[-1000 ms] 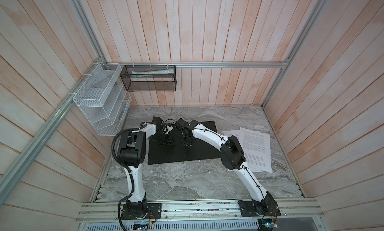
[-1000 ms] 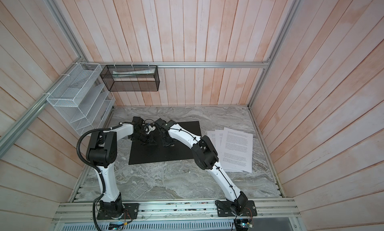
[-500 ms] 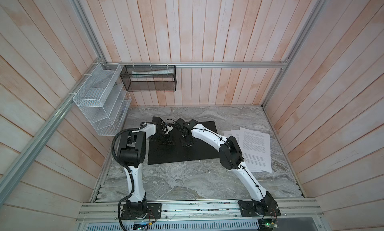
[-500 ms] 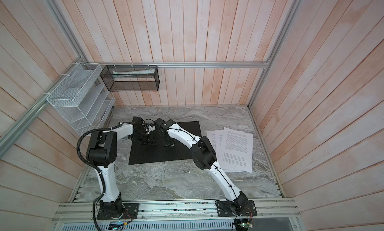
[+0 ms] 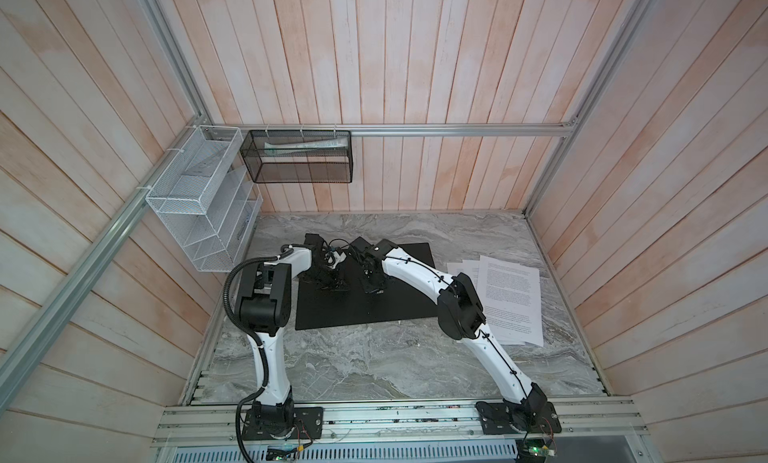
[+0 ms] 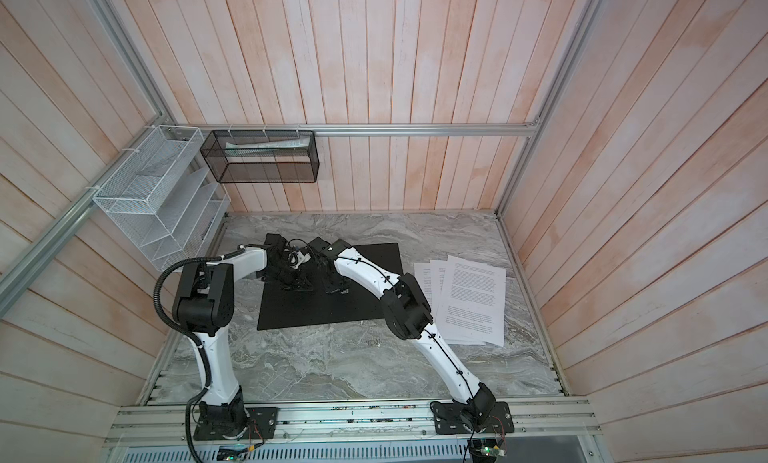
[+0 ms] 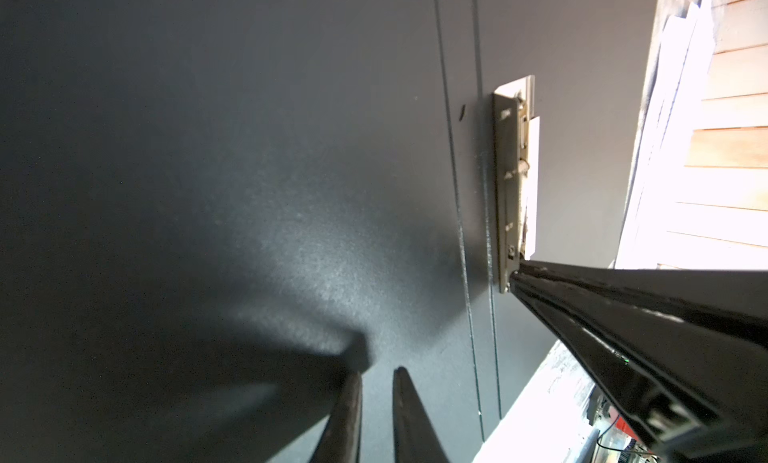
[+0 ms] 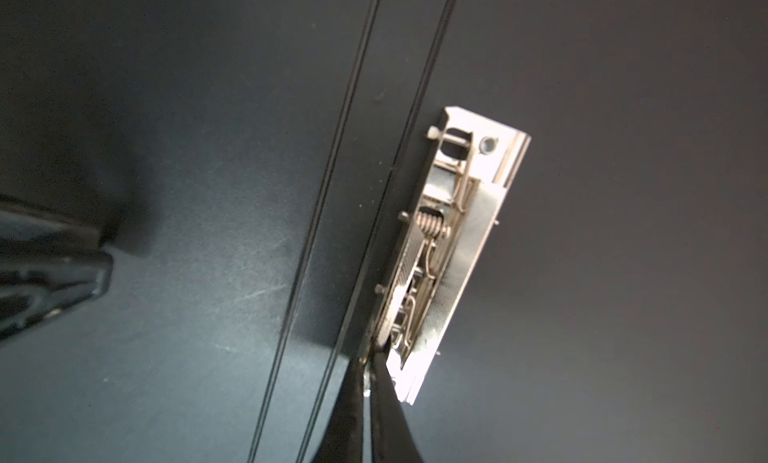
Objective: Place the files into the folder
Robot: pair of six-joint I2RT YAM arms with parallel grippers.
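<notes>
The folder (image 5: 374,307) (image 6: 324,311) lies open and flat on the marble table, black inside up. Its metal clip (image 8: 453,240) (image 7: 509,182) sits beside the spine creases. My right gripper (image 8: 368,353) (image 5: 372,290) is shut, with its tips against the clip's near end. A thin shiny bit shows between the fingers, and I cannot tell if it is pinched. My left gripper (image 7: 377,371) (image 5: 332,286) is slightly open with nothing in it, its tips down on the folder's other panel. The files (image 5: 511,290) (image 6: 473,298), fanned white printed sheets, lie on the table to the right of the folder.
A white wire mesh organizer (image 5: 203,207) hangs on the left wall. A black mesh basket (image 5: 299,157) holding some paper hangs on the back wall. Wooden walls close in three sides, and a metal rail (image 5: 395,419) with both arm bases runs along the front.
</notes>
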